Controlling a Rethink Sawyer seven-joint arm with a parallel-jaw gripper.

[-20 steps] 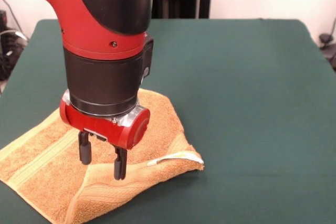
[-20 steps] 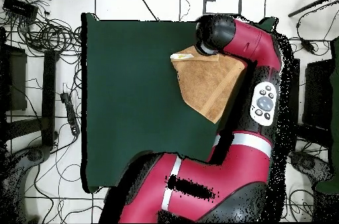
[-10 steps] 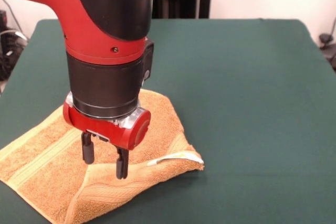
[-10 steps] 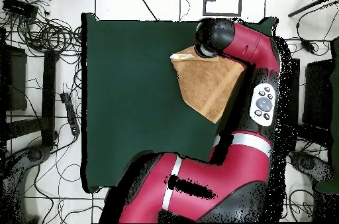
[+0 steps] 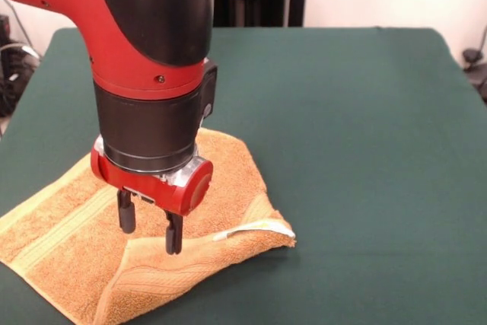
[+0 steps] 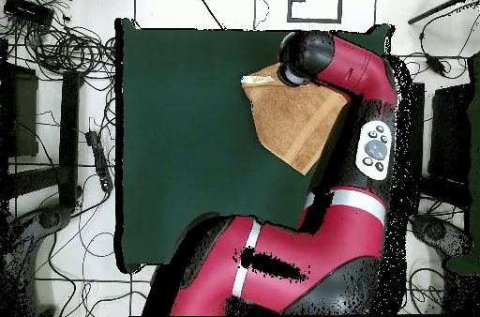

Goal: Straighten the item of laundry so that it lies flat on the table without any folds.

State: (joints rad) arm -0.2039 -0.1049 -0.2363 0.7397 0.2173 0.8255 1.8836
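Front view first: towel [image 5: 68,245] lies at the bench's [image 5: 358,135] 7 o'clock corner, with one end folded back over itself so that a striped band and a small white tag [image 5: 255,228] face up along the fold near 5 o'clock of the arm. Gripper [image 5: 147,231] hangs directly above the folded flap, jaws spread with nothing between them, tips well above the terry and not yet pressing into it. The fold edge runs from roughly 8 o'clock to 3 o'clock beneath the jaws, and the towel's long axis continues toward 9 o'clock and off the picture's lower left. Judgement: the folded layer sits straight below the jaws, so the coming move calls for a descent and a pinch of the top layer only, then a pull toward 4 o'clock to lay it open. Overhead view: towel [image 6: 295,121] shows as a tan wedge near the bench's [image 6: 178,144] 2 o'clock corner, partly covered by the arm; the jaws are hidden under the wrist there.
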